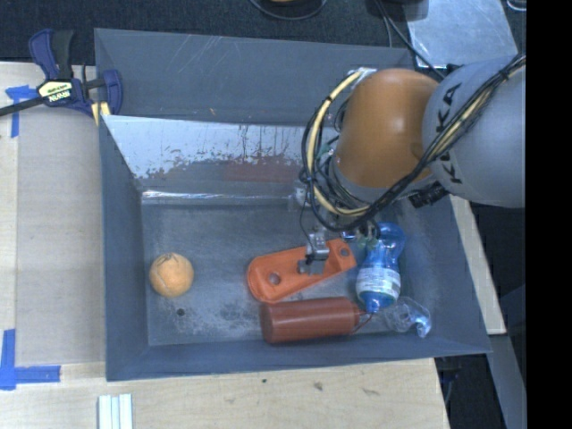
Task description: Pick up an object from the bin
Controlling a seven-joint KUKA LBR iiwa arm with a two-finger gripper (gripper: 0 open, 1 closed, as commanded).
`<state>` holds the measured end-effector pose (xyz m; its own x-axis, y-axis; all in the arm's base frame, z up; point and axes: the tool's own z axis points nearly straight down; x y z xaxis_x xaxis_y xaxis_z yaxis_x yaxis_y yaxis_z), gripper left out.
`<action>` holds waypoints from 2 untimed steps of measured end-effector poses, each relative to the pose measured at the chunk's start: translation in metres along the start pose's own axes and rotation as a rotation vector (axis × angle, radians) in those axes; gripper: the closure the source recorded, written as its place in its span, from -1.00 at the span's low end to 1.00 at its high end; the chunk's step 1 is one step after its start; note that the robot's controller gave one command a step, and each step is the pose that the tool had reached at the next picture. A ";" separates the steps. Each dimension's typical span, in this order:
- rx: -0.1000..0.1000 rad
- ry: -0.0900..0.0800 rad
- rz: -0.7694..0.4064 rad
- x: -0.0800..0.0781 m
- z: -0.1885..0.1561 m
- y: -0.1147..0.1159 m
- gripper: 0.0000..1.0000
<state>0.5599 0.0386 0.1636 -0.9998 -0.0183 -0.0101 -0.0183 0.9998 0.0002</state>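
My gripper (pixel 316 250) hangs below the arm's orange cover, right over the right half of a flat orange plastic piece with holes (pixel 286 273) that lies mid-bin. Its tip touches or nearly touches that piece. A blue plastic bottle with a white label (pixel 380 271) lies just right of the gripper. A dark red cylinder (pixel 308 320) rests along the near wall, below the orange piece.
An orange ball (pixel 172 274) sits alone at the left of the bin floor. A small clear plastic thing (pixel 413 318) lies in the near right corner. The arm and its cables cover the far right part of the bin.
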 end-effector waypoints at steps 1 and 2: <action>-0.001 -0.014 -0.126 0.039 0.080 -0.002 -1.00; -0.003 -0.024 -0.163 0.033 0.083 -0.007 -1.00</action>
<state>0.5281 0.0313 0.0807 -0.9831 -0.1801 -0.0339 -0.1802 0.9836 0.0001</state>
